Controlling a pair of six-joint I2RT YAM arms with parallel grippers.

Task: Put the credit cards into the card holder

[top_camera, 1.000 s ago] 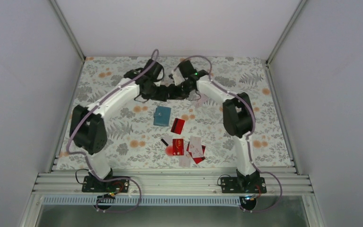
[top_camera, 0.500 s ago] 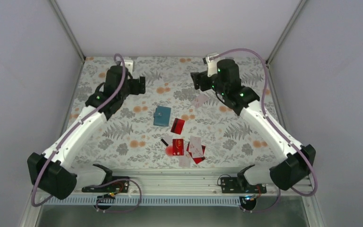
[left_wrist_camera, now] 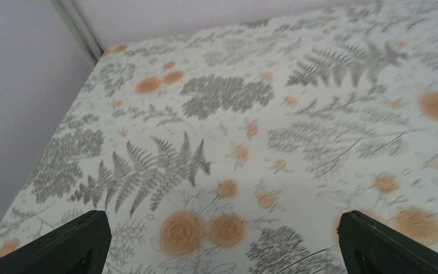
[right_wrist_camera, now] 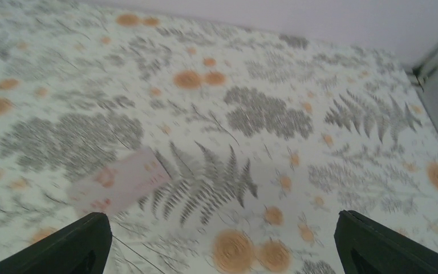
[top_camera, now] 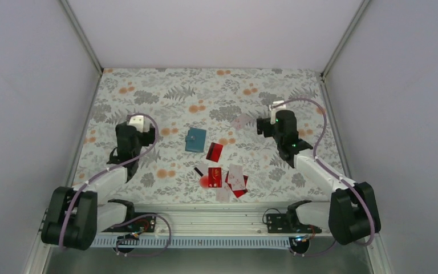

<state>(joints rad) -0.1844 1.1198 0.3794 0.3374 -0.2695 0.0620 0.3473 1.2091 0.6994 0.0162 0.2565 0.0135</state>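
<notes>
Closest to me, by the middle of the tabletop's near edge, most of the credit cards are lying in a loose heap. A bright red one is lying flat on the left of it, a white one is overlapping another red one on the right, and a pale one is sitting nearest the edge. A small round red blob and a tiny black strip are markings on another pale card at the heap's left. A little farther in, one more red card is lying tilted on its own. Just beyond that, the card holder is resting flat near the centre of the tabletop, a small teal-blue rectangle that looks thicker than a card. It is sitting between the two arms and well apart from both. The left gripper is hovering toward the left edge, its fingers spread wide, with nothing but the flowered surface showing between them. The right gripper is hovering toward the right edge, also standing wide and holding nothing. A last pale pink card is lying just beside it on the centre side, farther back than the holder. In the right wrist view it is showing ahead of the left-hand finger, blurred, with faint reddish print on it.
</notes>
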